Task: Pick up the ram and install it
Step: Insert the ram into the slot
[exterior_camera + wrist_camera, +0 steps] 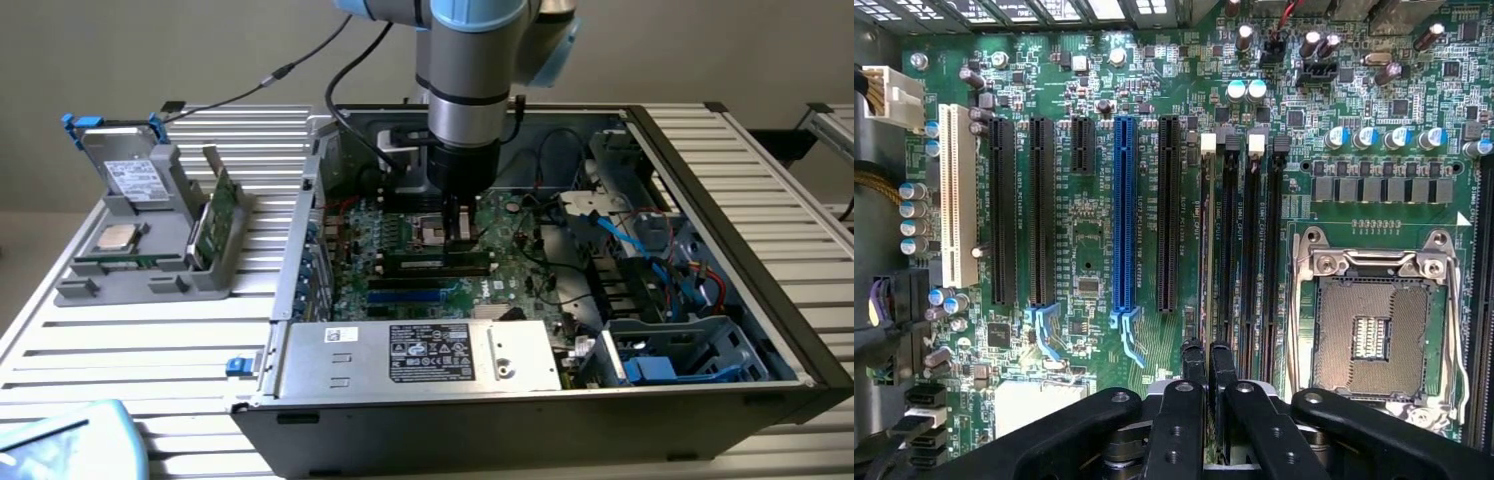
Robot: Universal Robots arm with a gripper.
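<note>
Now gripping the ram (pixel 1207 250) at the memory slots.
From the wrist, the gripper (pixel 1208 360) is pinching the ram's thin edge, jaws clenched, as it is standing in a slot beside the bare black slots (pixel 1254 250); the exterior view is showing its long side inside the open case (pixel 534 430).

the arm (pixel 467 90) points straight down, its gripper (pixel 461 222) fingers (pixel 1220 372) pressed nearly together.

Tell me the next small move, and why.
Probably press straight down a little. The gripper has its jaws shut on the ram, whose thin edge seems to lie along the memory slot nearest the blue slot, so it looks aligned but perhaps not yet seated.
</note>
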